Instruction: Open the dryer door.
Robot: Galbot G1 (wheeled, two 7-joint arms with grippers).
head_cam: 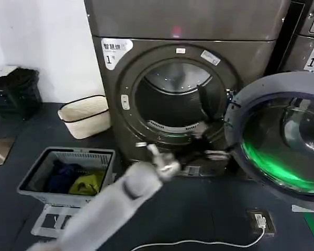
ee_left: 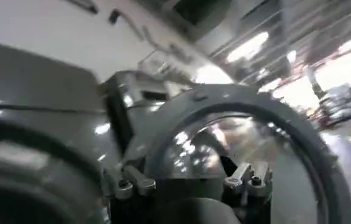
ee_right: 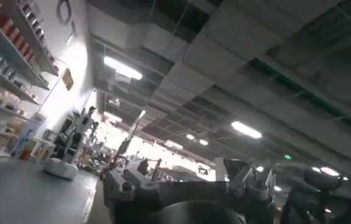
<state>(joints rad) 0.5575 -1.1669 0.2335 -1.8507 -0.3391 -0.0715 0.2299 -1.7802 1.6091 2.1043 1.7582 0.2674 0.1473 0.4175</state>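
Note:
The dryer door [head_cam: 282, 141] stands swung wide open to the right of the dryer, its matte grey inner face and dark glass with a green reflection turned toward me. The drum opening [head_cam: 172, 99] is uncovered. My left arm reaches in from the lower left, and the left gripper [head_cam: 156, 156] hovers just below the opening's lower rim, apart from the door. In the left wrist view this gripper [ee_left: 187, 182] is open and holds nothing, with the door's ring [ee_left: 255, 100] beyond it. My right gripper [ee_right: 184, 182] is open, points at the ceiling and holds nothing.
A grey laundry basket [head_cam: 68, 157] with blue and yellow clothes sits on the floor at the left. A white basket stands beside the dryer. A second machine [head_cam: 309, 52] stands at the right. A cable and socket [head_cam: 260, 219] lie on the floor.

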